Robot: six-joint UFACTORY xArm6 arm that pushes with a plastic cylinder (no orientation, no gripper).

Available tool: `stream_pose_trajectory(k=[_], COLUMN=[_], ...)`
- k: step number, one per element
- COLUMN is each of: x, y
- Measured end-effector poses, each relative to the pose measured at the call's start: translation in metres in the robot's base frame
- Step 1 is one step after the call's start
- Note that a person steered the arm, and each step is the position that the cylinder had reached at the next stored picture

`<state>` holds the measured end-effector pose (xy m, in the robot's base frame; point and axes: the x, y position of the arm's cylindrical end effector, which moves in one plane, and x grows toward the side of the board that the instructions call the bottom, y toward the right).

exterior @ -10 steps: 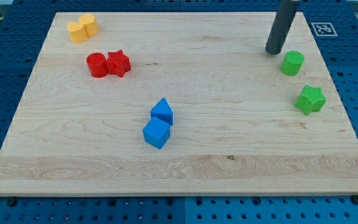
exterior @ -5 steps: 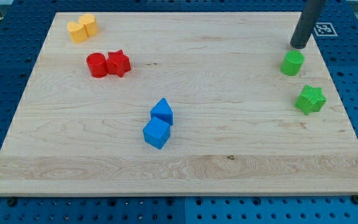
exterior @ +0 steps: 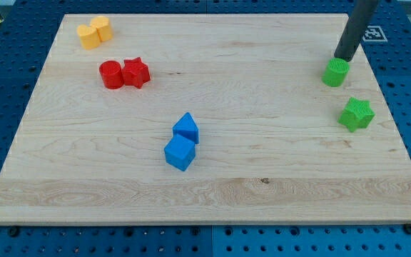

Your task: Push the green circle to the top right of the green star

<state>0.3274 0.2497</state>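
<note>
Where the wooden board (exterior: 212,193) nears its upper right corner, the rod's tip (exterior: 344,58) rests at one o'clock of the green circle (exterior: 335,73), touching or nearly so, holding nothing. At five o'clock of that circle, set apart, sits the green star (exterior: 356,113).

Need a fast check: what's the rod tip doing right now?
My tip: holds nothing, set just above the green circle block, at its top right; contact cannot be told.
</note>
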Motion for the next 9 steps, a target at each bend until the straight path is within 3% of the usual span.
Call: stream_pose_trajectory(k=[2,5,6,8,9], x=[0.012,-0.060,-0.064,-0.035,0.012], y=[-0.002,-0.013,-0.017,-0.033,-0.033])
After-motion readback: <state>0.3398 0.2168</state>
